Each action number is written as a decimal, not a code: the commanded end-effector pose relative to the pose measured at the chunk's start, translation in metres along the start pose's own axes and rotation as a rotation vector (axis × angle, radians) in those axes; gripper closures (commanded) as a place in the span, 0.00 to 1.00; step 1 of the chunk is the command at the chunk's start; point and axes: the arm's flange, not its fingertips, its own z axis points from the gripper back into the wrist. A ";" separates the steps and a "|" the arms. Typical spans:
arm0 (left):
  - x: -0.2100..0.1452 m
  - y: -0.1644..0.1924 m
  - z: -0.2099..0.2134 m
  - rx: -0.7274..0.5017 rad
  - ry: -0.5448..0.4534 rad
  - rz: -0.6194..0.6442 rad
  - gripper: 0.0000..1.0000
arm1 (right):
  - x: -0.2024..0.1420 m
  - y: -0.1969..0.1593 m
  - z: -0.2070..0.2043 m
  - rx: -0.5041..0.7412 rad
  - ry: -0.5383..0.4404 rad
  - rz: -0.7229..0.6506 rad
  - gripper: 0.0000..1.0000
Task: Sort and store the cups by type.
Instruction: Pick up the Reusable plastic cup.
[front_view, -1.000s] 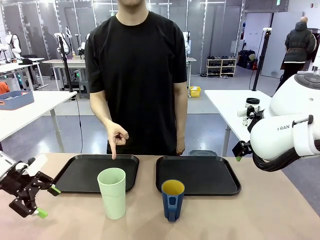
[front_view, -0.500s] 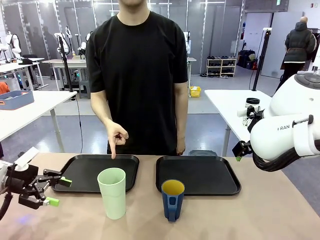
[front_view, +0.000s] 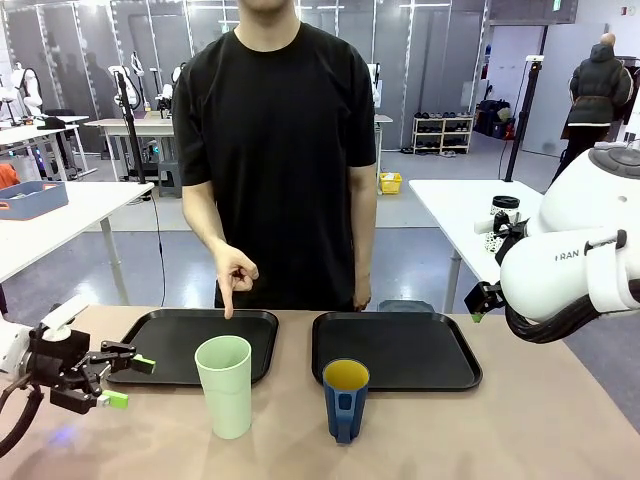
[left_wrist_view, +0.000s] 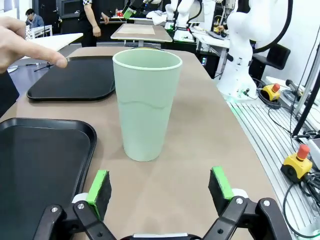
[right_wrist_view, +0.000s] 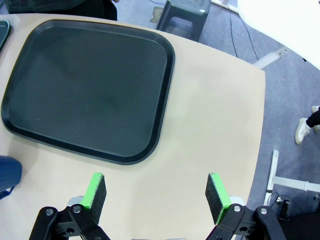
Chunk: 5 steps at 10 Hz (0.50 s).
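Standing by the near edge of the table (front_view: 520, 430), the tall pale green plastic tumbler (left_wrist_view: 146, 105) faces the left tool (left_wrist_view: 159, 184), fingers spread apart; the right tool (right_wrist_view: 155, 192) also gapes wide.

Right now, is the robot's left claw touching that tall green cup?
Apart. The left wrist view shows the left gripper open, with a strip of bare table between its green pads and the pale green cup.

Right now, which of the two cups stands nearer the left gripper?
The tall pale green cup, just ahead of the left gripper; the shorter blue cup with the yellow inside stands farther off.
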 end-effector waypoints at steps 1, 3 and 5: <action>-0.001 -0.004 0.000 -0.007 0.004 -0.012 0.00 | -0.002 0.000 -0.001 0.001 0.001 0.000 0.00; -0.001 -0.004 0.000 -0.007 0.004 -0.012 0.00 | -0.002 0.000 -0.001 0.001 0.001 0.000 0.00; -0.001 -0.001 0.000 -0.002 0.001 0.000 0.00 | -0.002 0.000 -0.001 0.001 0.001 0.000 0.00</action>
